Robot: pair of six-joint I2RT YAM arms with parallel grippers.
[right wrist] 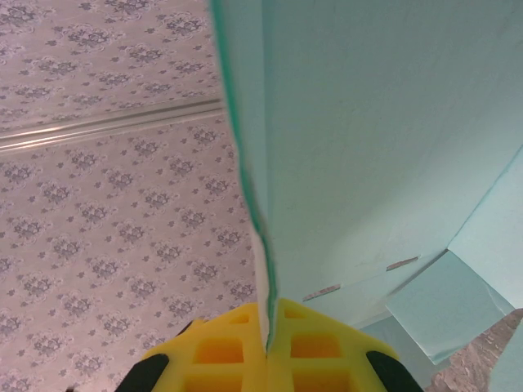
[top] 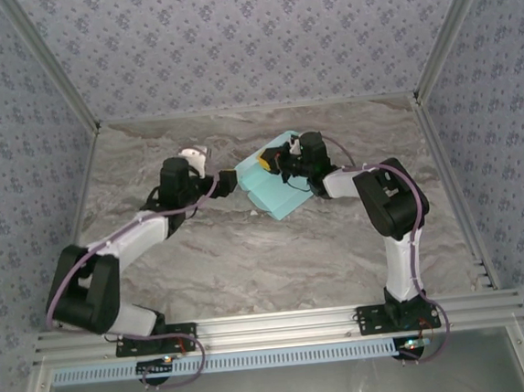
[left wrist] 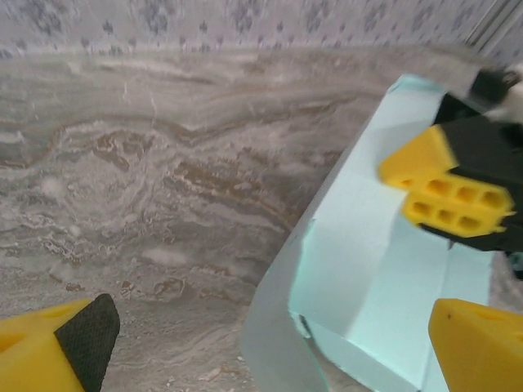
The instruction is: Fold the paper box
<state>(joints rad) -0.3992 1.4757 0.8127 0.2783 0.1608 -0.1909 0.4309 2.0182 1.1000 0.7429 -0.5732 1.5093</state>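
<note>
Bent right arm (top: 389, 205); right fingers (right wrist: 222, 351) pinch paper box (top: 276, 200) (left fingers (left wrist: 49, 353) spread).

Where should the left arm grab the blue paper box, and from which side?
Probably the loose flap on the left edge of the paper box, coming in from the left. It is thin card bending upward, facing the open left end effector, so its jaws can straddle it. The right end effector pinches the far panel.

No legible text, label, brand or number on anything.
</note>
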